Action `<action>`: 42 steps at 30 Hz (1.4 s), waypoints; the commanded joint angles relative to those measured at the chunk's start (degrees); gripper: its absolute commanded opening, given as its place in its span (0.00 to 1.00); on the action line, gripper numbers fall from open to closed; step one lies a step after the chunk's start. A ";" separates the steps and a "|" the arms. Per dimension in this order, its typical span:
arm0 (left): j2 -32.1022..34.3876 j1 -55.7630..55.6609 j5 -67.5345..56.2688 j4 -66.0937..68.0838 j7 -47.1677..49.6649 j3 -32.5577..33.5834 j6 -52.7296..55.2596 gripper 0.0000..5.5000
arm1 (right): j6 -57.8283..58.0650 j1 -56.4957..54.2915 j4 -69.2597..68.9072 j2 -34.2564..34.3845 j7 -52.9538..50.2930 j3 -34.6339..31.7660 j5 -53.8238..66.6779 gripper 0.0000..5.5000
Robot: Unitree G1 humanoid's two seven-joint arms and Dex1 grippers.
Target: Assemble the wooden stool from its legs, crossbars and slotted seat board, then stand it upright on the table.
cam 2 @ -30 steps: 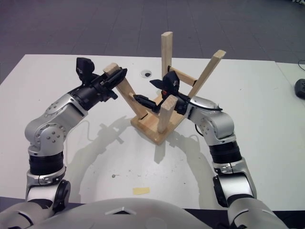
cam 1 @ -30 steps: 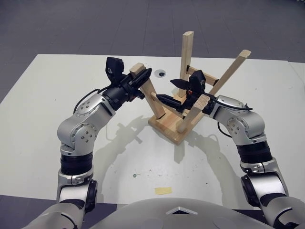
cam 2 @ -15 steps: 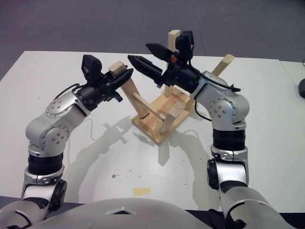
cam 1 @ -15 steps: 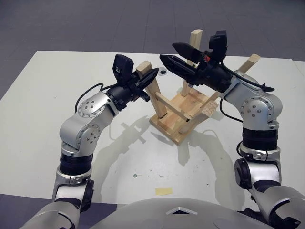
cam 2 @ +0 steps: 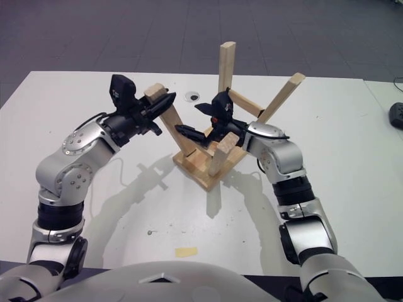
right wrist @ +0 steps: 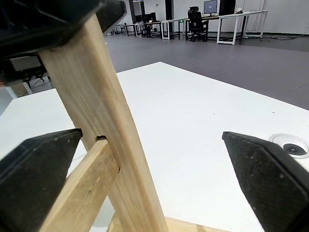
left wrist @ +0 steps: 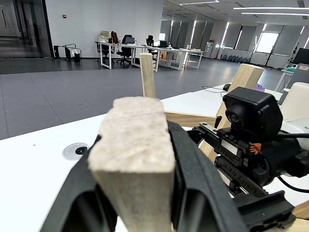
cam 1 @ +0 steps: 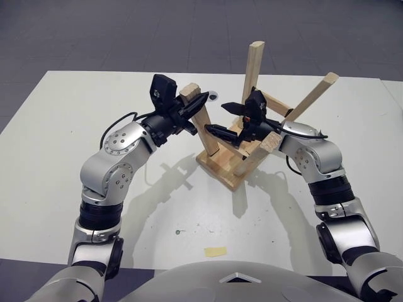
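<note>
Stool (cam 1: 230, 174) inverted on table (cam 1: 75, 126); left gripper (cam 1: 198, 112) clamps its left leg (cam 1: 206, 135); right gripper (cam 1: 218, 117) agape just beside that leg.

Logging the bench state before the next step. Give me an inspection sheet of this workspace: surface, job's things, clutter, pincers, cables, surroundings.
Surface: white table, with a round grommet at the far side.
Job's things: stool upside down, seat board down on the table, four legs pointing up; crossbars join them in pairs.
Clutter: small yellowish tape scrap near the front edge.
Grippers: left pincer shut on the top end of one leg; right pincer open among the legs, gripping nothing.
Cables: black cable looped at the left arm; another along the right forearm.
Surroundings: dark grey floor; desks and chairs in the room behind.
</note>
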 commanded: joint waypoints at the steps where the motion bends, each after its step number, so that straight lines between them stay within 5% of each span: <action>1: 3.57 4.41 8.32 3.58 0.98 -5.05 2.01 0.19 | 7.44 6.52 -6.39 -0.73 2.16 -6.17 8.61 0.98; 5: 5.48 4.87 15.16 5.26 3.55 -7.01 -2.73 0.20 | 10.69 4.59 -15.63 -0.32 -4.43 -19.73 21.18 0.98; 10: 7.51 5.33 23.73 8.00 7.75 -11.10 -6.98 0.21 | 10.04 -0.30 -23.63 1.78 -16.29 -27.43 30.55 0.98; 32: 8.12 3.27 27.03 6.39 21.90 -13.68 -4.96 0.22 | 6.21 0.21 -29.24 4.48 -27.68 -25.29 30.87 0.98; 37: 2.45 1.74 21.08 3.02 20.53 -7.30 -5.36 0.45 | 5.93 0.63 -29.41 4.46 -28.15 -24.96 30.93 0.98; 42: -1.36 -3.21 17.94 -0.87 18.78 -0.98 -3.04 0.58 | 5.76 0.56 -29.40 4.65 -28.36 -24.83 31.03 0.98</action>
